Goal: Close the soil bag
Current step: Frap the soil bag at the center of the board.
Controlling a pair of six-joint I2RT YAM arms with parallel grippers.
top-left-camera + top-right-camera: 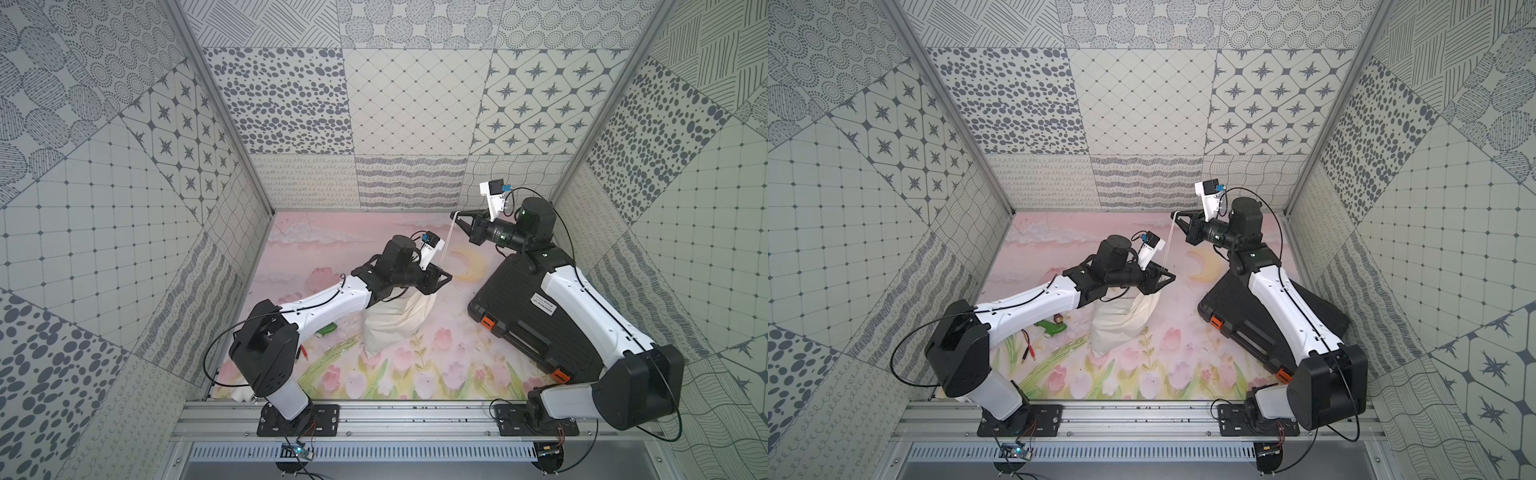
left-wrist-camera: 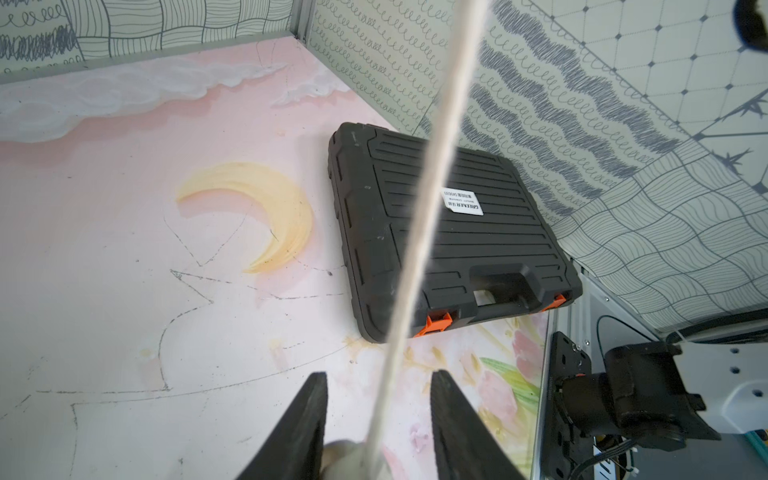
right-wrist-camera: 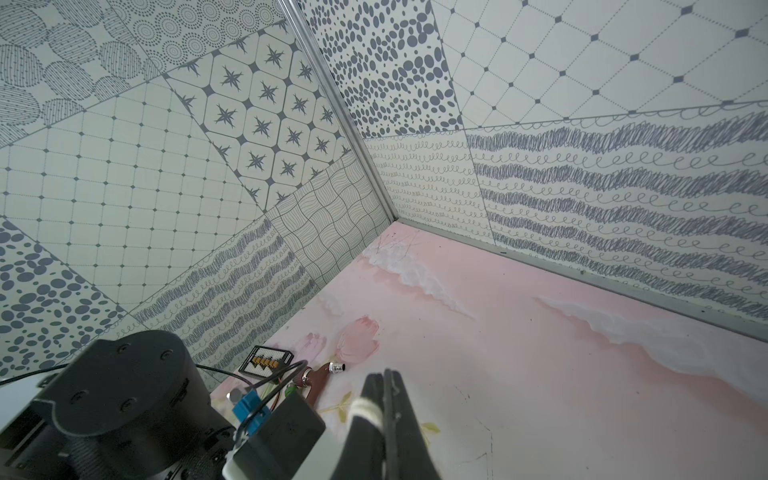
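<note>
The soil bag [image 1: 395,322] [image 1: 1121,324], a cream cloth sack, stands upright mid-floor with its neck gathered. My left gripper [image 1: 449,276] [image 1: 1172,277] hovers over that neck. In the left wrist view it [image 2: 378,380] is open, and the white cord [image 2: 415,232] runs up between its fingers [image 2: 307,419] without touching them, with the puckered neck [image 2: 345,459] just below. The cord [image 1: 449,241] [image 1: 1168,245] stretches taut up to my right gripper [image 1: 455,215] [image 1: 1174,214], raised toward the back. It [image 3: 384,376] is shut on the cord [image 3: 365,409], which loops over one finger.
A black ribbed hard case [image 1: 528,320] [image 1: 1250,324] [image 2: 449,232] with orange latches lies on the floor under my right arm. A green-handled tool [image 1: 326,330] [image 1: 1052,328] and red-tipped leads [image 1: 1027,353] lie beneath my left arm. A small component board [image 3: 268,360] sits near the left wall.
</note>
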